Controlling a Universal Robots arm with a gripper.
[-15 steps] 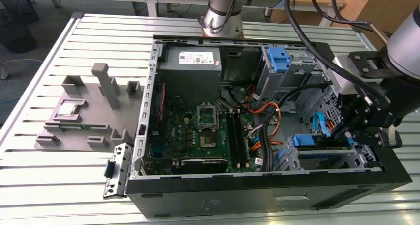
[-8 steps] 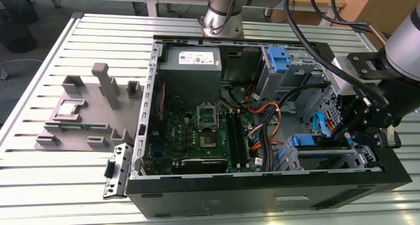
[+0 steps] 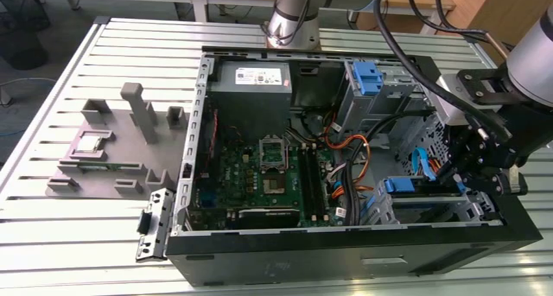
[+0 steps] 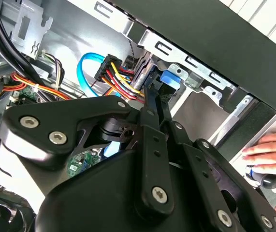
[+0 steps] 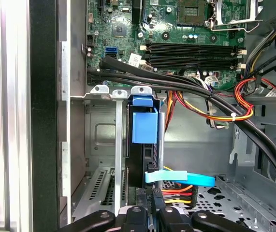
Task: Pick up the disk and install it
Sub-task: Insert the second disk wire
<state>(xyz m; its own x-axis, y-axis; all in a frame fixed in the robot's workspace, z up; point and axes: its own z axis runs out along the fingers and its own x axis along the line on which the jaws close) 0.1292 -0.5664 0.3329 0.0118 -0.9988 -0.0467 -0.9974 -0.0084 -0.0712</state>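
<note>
**Disk seated on edge in the drive cage**

While the pincer (image 5: pixel 153 212) hangs just above it, fingers drawn nearly together and holding nothing I can see, the disk (image 5: pixel 145 145) stands on edge in the computer case's (image 3: pixel 346 250) drive cage (image 3: pixel 423 208), at four o'clock from the motherboard (image 3: pixel 268 179). A person's hand (image 4: pixel 268 152) rests outside the case.

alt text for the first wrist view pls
Looking into an open computer case: the disk, in its blue carrier, stands on edge in a metal drive cage, the gripper just at its near end. Beyond lie bundled cables and the motherboard.
</note>
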